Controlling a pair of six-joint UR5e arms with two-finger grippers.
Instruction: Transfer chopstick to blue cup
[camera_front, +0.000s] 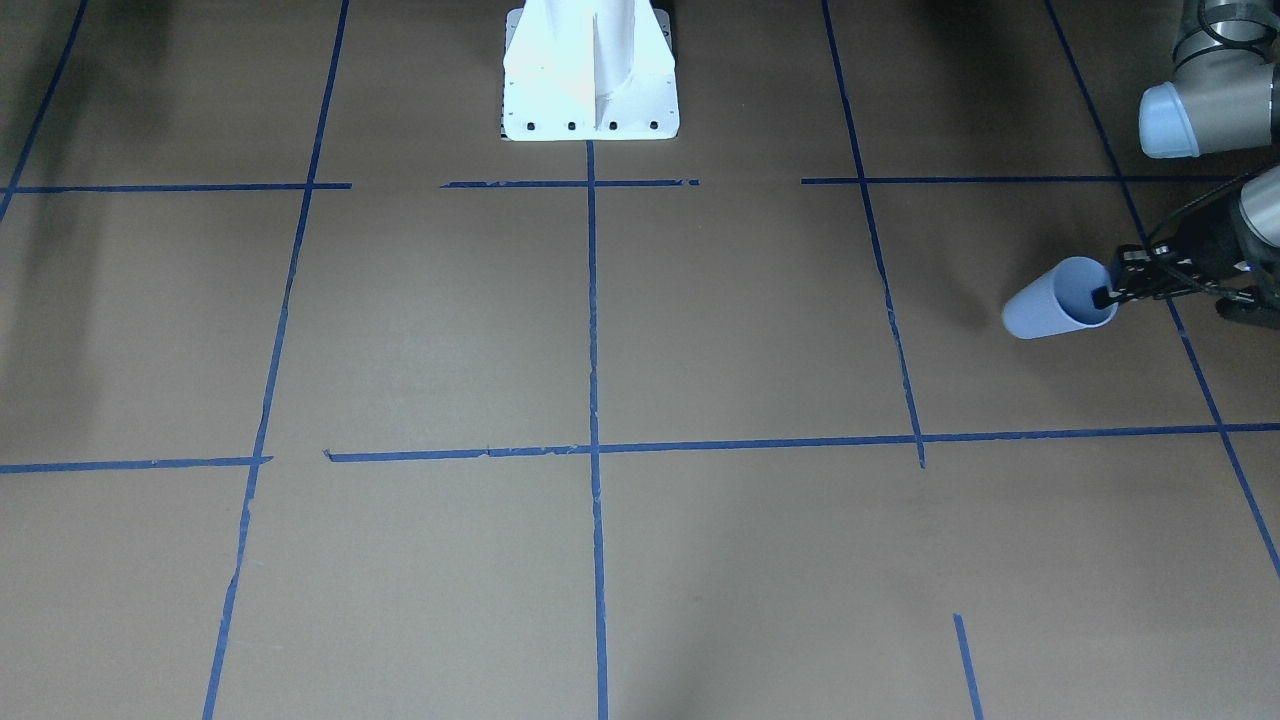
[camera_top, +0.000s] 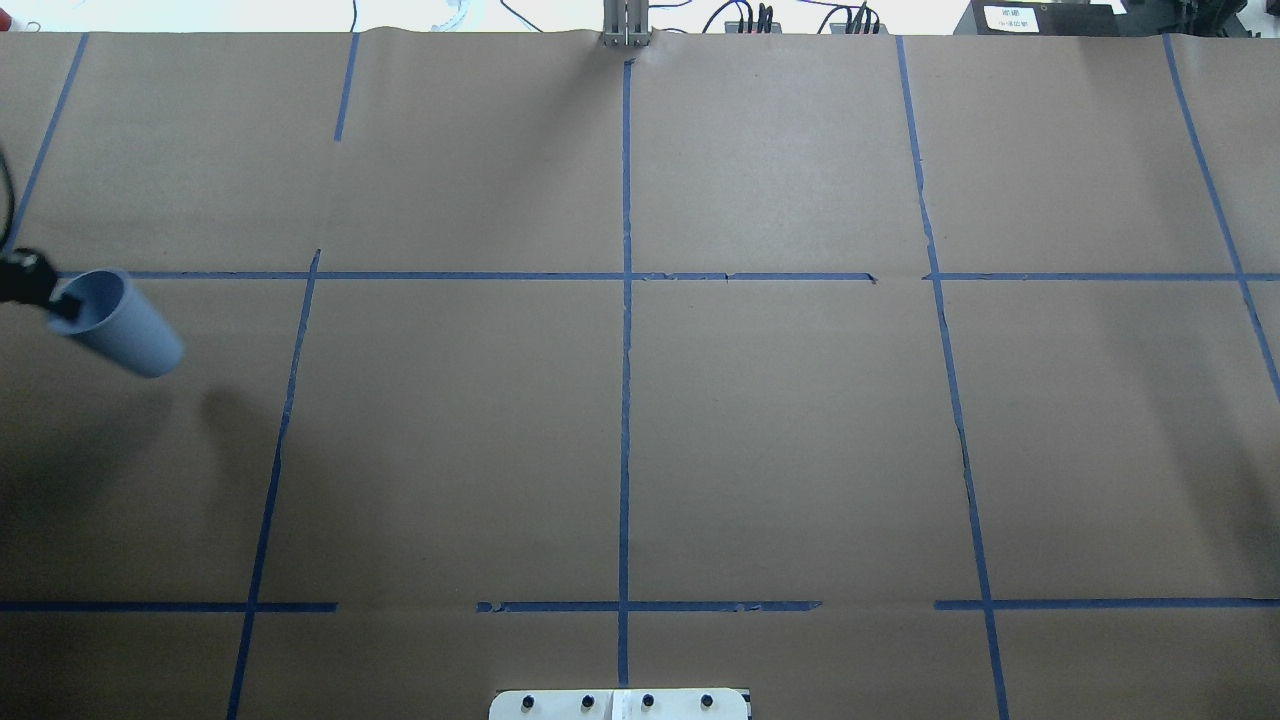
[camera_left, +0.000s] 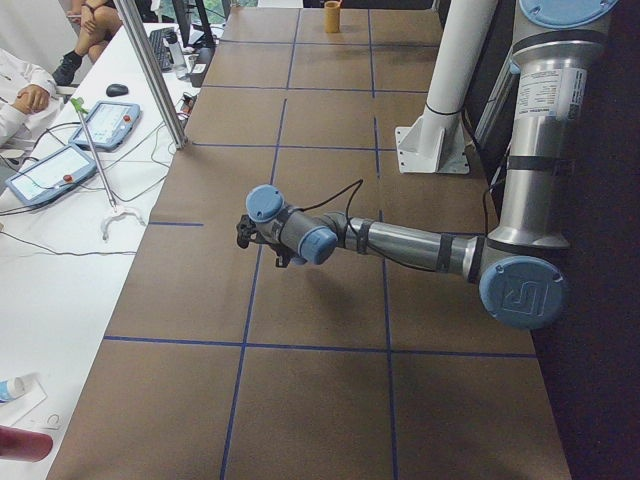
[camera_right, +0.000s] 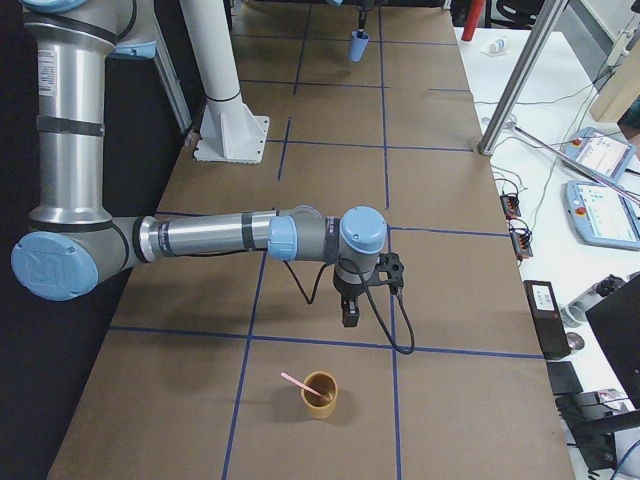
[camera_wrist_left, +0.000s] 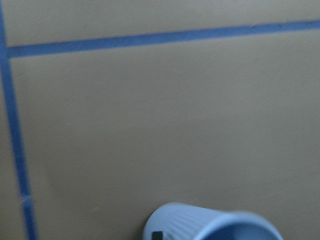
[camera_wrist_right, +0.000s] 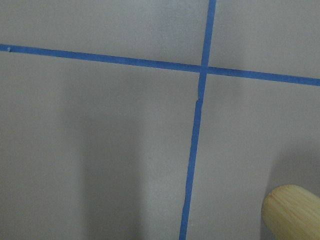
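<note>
The blue cup hangs tilted above the table, its mouth turned toward my left gripper, which is shut on its rim. In the overhead view the blue cup is at the far left edge, the left gripper pinching its rim. The cup's smooth wall fills the bottom of the left wrist view. The pink chopstick leans in a tan cup at the table's right end. My right gripper points down just behind that cup; it is open.
The white robot base stands mid-table at the robot's edge. Blue tape lines grid the brown paper. A metal post and a side table with teach pendants border the operators' side. The tan cup's side shows in the right wrist view.
</note>
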